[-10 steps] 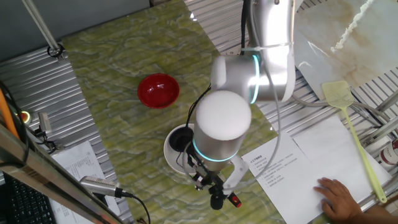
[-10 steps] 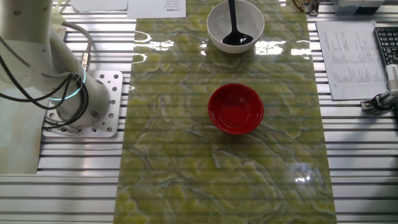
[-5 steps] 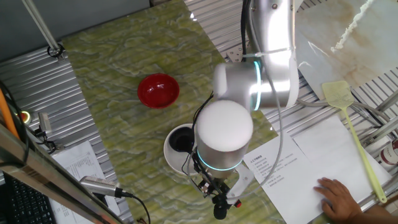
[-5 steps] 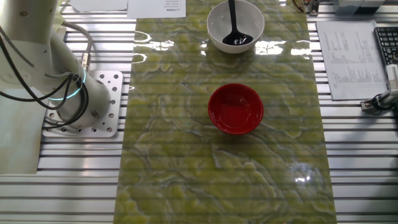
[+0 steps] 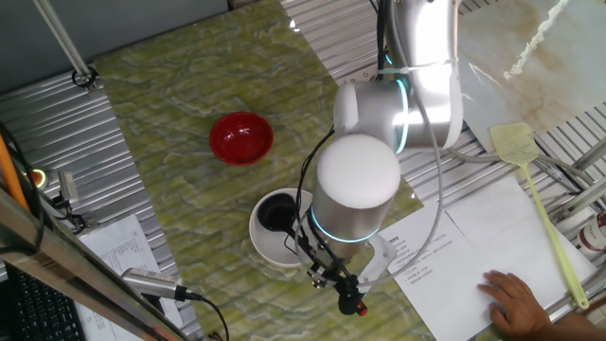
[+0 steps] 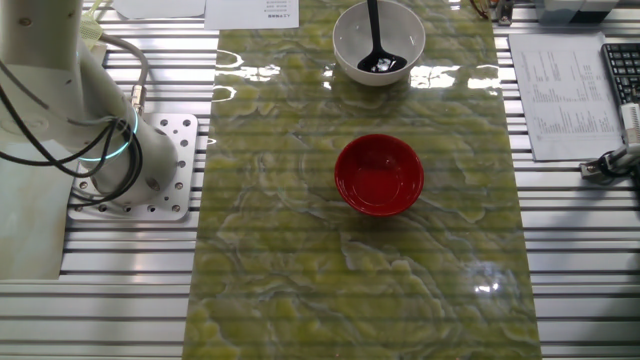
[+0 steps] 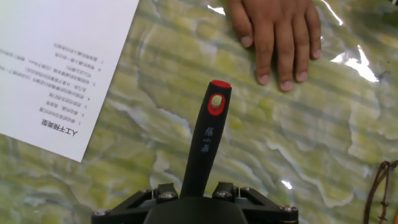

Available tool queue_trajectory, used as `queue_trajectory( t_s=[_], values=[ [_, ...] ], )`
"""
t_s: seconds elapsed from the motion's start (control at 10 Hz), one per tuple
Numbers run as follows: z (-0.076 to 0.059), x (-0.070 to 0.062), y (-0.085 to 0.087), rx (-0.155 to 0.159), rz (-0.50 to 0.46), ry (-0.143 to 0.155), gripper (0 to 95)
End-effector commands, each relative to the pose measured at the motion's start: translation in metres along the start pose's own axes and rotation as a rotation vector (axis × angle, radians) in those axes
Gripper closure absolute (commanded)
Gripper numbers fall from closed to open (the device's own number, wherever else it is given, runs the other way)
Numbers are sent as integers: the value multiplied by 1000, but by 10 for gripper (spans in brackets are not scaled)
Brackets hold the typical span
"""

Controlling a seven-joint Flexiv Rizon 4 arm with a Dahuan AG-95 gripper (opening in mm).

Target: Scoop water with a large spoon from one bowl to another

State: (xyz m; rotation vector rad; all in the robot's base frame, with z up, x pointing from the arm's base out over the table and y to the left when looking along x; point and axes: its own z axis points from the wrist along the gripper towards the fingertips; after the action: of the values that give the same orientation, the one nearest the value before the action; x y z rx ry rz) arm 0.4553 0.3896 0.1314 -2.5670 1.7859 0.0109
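Black ladle [image 7: 207,140] handle, red-tipped, rises from the gripper [image 7: 198,198], whose fingers are not gripping it. The ladle's cup sits in the white bowl [image 6: 378,42], at the far end of the green marble mat from that camera. Nearer than the bowl, mid-mat, sits the red bowl [image 6: 379,176]. A person's hand [image 7: 276,32] lies flat beyond the ladle's tip, printed paper [image 7: 56,62] beside it.

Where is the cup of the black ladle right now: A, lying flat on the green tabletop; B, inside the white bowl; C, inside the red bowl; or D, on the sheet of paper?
B: in the other fixed view the ladle has its dark cup down inside the white bowl, while the red bowl holds no ladle.
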Motion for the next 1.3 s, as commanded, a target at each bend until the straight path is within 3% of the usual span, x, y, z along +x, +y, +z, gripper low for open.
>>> queue_trajectory(
  t_s=[0.1, 0.5, 0.7, 0.9, 1.3],
  values=[
    [2, -5, -1, 21, 53, 12, 570],
    [6, -8, -1, 28, 34, 14, 570],
    [15, -8, -1, 44, 26, -1, 570],
    [15, -9, -1, 41, 18, -3, 570],
    [13, -15, -9, 34, 28, 15, 570]
  ],
)
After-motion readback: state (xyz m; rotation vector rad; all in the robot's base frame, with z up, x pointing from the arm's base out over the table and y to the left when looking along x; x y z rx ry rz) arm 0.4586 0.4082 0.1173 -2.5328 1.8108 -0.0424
